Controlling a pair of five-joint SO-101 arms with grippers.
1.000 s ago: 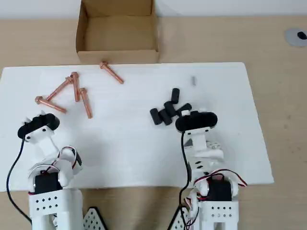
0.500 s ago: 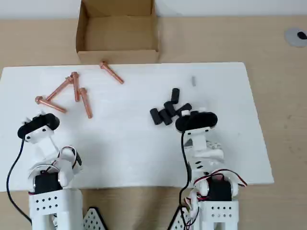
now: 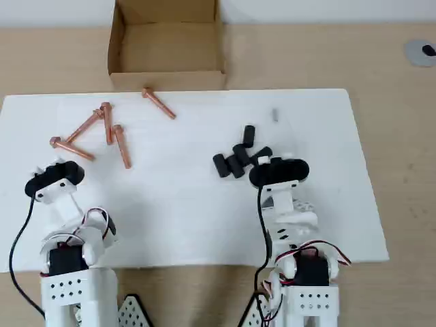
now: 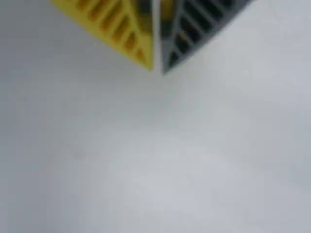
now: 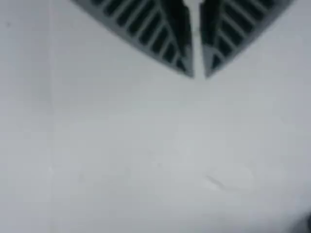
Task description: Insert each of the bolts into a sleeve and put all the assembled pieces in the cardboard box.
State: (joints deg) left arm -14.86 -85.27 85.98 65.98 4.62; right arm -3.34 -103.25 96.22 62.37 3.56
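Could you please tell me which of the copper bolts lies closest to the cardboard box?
The lone bolt lying apart, its head almost at the cardboard box front wall; the other bolts cluster farther off.

Five copper bolts (image 3: 159, 103), five black sleeves (image 3: 248, 135) visible, one cardboard box (image 3: 167, 80), two arms (image 3: 281, 204).

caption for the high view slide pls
Loose copper bolts and black sleeves on the white sheet, none yet in the cardboard box.

Wooden table (image 3: 409, 136), white sheet (image 3: 184, 204) over it, grey disc (image 3: 419, 52) at corner
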